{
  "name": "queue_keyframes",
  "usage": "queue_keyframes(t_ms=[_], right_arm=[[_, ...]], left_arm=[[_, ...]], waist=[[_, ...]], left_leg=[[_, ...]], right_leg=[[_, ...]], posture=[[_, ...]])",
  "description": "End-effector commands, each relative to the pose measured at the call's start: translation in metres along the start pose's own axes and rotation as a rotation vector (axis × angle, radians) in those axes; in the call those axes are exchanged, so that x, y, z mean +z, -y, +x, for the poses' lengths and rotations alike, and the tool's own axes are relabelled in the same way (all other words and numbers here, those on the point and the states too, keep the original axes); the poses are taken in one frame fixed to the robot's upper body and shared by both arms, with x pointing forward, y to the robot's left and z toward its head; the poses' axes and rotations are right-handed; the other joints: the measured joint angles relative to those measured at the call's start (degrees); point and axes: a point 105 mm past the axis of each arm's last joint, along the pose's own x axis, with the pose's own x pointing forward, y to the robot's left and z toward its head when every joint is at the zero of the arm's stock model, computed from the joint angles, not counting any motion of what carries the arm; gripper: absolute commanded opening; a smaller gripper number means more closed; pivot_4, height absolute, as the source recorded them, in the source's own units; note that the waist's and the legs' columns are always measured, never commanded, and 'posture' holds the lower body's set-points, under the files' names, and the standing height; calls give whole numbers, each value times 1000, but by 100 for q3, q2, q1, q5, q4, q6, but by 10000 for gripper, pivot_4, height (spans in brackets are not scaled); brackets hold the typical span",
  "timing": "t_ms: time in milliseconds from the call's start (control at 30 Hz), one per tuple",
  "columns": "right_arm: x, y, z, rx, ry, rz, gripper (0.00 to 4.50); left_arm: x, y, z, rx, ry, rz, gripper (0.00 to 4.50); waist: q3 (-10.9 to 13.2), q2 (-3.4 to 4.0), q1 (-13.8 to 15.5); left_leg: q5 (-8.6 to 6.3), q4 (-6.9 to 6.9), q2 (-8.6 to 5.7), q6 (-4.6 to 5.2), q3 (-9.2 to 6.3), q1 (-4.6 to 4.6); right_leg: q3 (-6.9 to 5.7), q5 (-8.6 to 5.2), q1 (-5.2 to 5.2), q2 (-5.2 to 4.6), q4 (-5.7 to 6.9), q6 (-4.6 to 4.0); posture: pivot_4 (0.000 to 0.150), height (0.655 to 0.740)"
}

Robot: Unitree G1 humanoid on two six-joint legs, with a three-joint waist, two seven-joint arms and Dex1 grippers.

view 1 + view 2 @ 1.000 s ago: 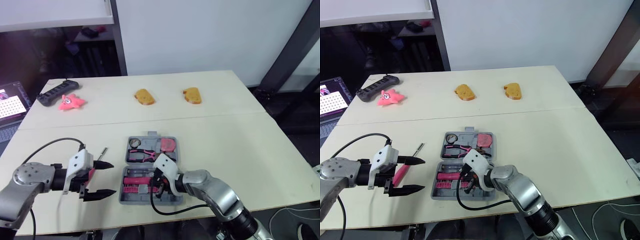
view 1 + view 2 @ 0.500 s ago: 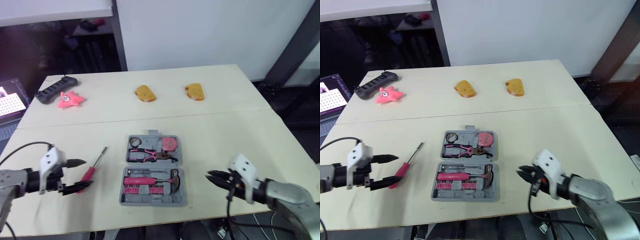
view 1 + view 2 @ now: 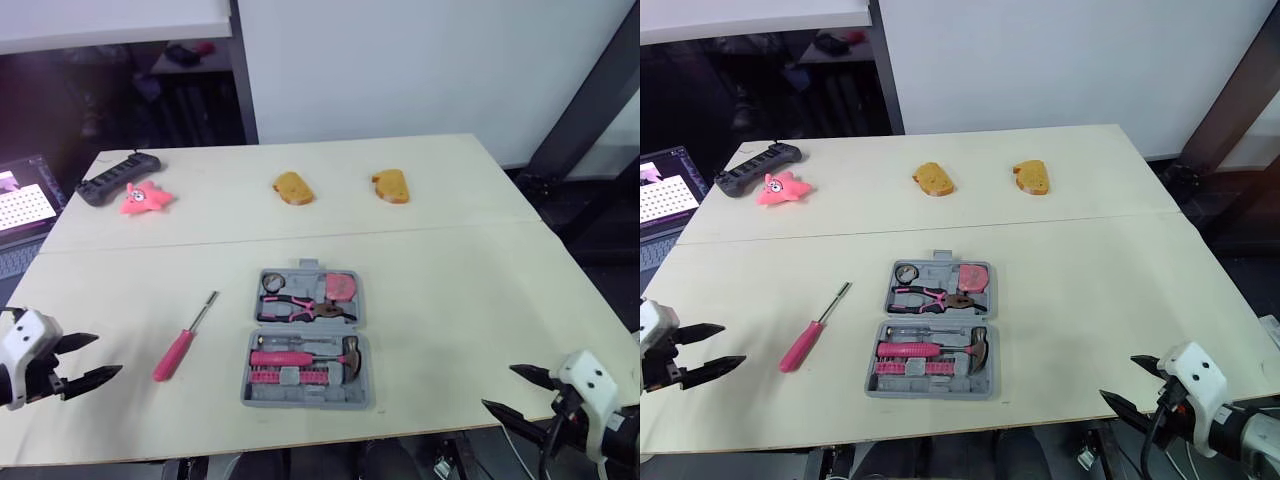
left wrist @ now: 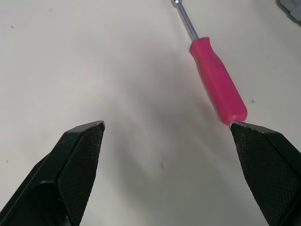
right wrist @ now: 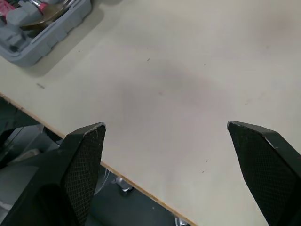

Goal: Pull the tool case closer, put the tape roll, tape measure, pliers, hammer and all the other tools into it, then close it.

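Tool case [image 3: 305, 402], grey plastic, lies open and flat near the table's [image 3: 450, 280] front middle, holding pink-handled pliers [image 3: 300, 308], a hammer [image 3: 310, 357] and a pink tape measure [image 3: 341, 288]. A pink screwdriver [image 3: 176, 352] lies apart on its left. The left gripper [image 3: 108, 354] and right gripper [image 3: 498, 387] are spread wide, grasping nothing.

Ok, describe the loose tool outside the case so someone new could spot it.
On the pale table, find the open grey tool case near the front edge. Lying flat to its left, apart from it, is the screwdriver. It has a pink handle and a thin metal shaft pointing away from the robot, and it is the only tool outside the case.
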Motion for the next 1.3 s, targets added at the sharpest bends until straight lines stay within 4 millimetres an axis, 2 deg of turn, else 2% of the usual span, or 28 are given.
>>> queue_keyframes(t_ms=[33, 167, 367, 467, 600, 700, 800, 1033, 1267, 1300], right_arm=[[9, 1, -2, -9, 42, -16, 43965], [18, 0, 3, -8, 70, -27, 43965], [64, -12, 23, 38, 183, -97, 43965], [92, -21, 37, 89, 236, -129, 43965], [118, -42, 54, 213, 266, -194, 43965], [134, -57, 67, 304, 271, -272, 43965], [141, -62, 73, 339, 257, -315, 43965], [156, -70, 77, 388, 236, -382, 43965], [164, -83, 77, 487, 236, -464, 43965], [164, -83, 78, 494, 229, -476, 44767]], left_arm=[[9, 2, 3, -9, 33, 13, 45000], [11, 7, 9, -19, 48, 6, 45000], [28, 26, 35, -32, 93, -22, 45000], [40, 40, 59, -43, 99, -114, 45000], [50, 40, 85, 29, 78, -189, 45000], [42, 46, 100, 34, -8, -182, 45000], [32, 43, 104, 62, -75, -203, 45000], [23, 45, 114, 60, -176, -195, 45000], [5, 49, 109, 32, -302, -190, 45000], [3, 49, 107, 29, -316, -192, 42416]], waist=[[0, 0, -1], [0, 1, -5], [3, 6, -1], [3, 6, -1], [7, 11, 12], [8, 11, -20], [7, 10, -23], [6, 18, 15], [0, 35, -26], [0, 36, -28]], left_leg=[[0, -1, 0, 0, -1, -2], [0, 2, 0, 0, 1, -2], [1, 8, 0, -2, 0, 0], [1, 7, -1, -2, -4, -5], [2, 20, -6, -4, -13, -9], [3, 22, -8, -5, -16, -10], [3, 17, -12, -5, -12, -13], [7, 12, -12, -11, -13, -35], [9, 13, -12, -13, -7, -18], [9, 12, -12, -13, -6, -18]], right_leg=[[0, 0, -2, 0, 0, 0], [2, -7, 0, -2, -2, -16], [3, -1, 3, -2, 0, -12], [1, 4, 0, -1, 0, 0], [-3, 6, 2, 1, 4, 0], [-8, 7, -1, 4, 11, 3], [-7, 7, -13, 6, 15, 4], [-7, 8, -41, 1, 23, 3], [-5, 9, -27, 4, 25, 0], [-5, 9, -28, 4, 24, 0]], posture=[[1500, 7400], [1500, 7400], [1500, 7400], [1500, 7400], [1500, 7400], [1500, 7400], [1500, 7400], [1500, 7400], [1500, 7400], [1500, 7400]])
